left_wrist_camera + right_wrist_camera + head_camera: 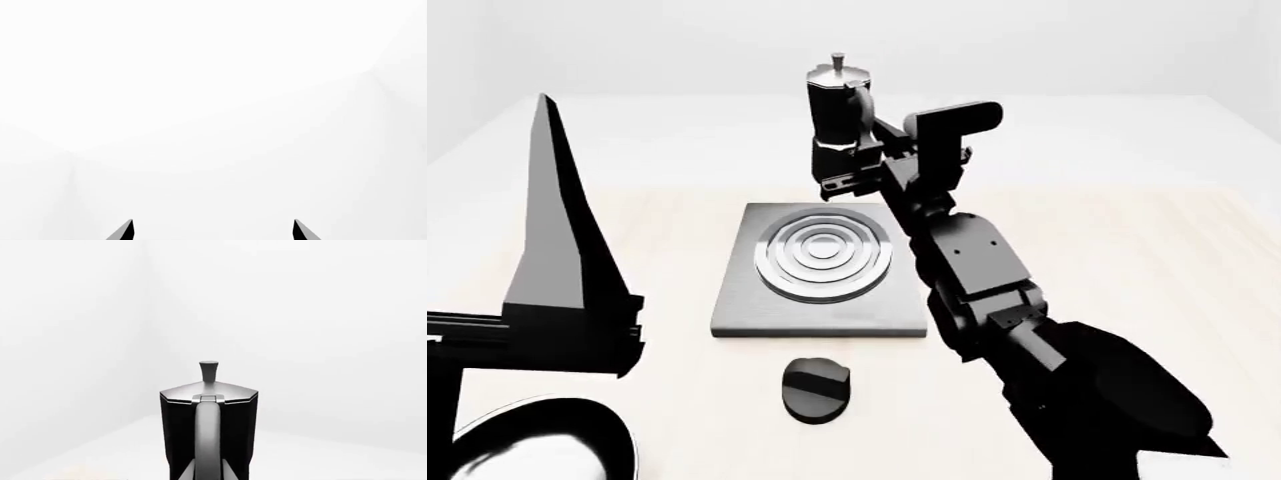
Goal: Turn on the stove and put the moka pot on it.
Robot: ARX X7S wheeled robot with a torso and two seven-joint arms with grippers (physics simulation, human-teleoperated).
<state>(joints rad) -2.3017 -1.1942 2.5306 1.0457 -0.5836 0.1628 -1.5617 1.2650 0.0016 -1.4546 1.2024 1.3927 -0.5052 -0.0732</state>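
Note:
The moka pot (834, 100) is black with a silver lid and knob. It hangs upright in the air, above and behind the far edge of the stove (742, 308), a dark-grey plate with raised silver rings. My right gripper (851, 165) is shut on its curved handle. In the right wrist view the moka pot (208, 425) fills the lower centre, with the right gripper (208, 472) clamped on the handle. The stove's round black knob (815, 388) lies on the table in front of the plate. My left gripper (212, 231) is open and faces blank white.
The left arm (561, 260) rises as a tall dark shape at the near left of the head view. A glossy black frying pan (541, 445) sits at the bottom left corner. The right arm (988, 290) reaches along the stove's right side.

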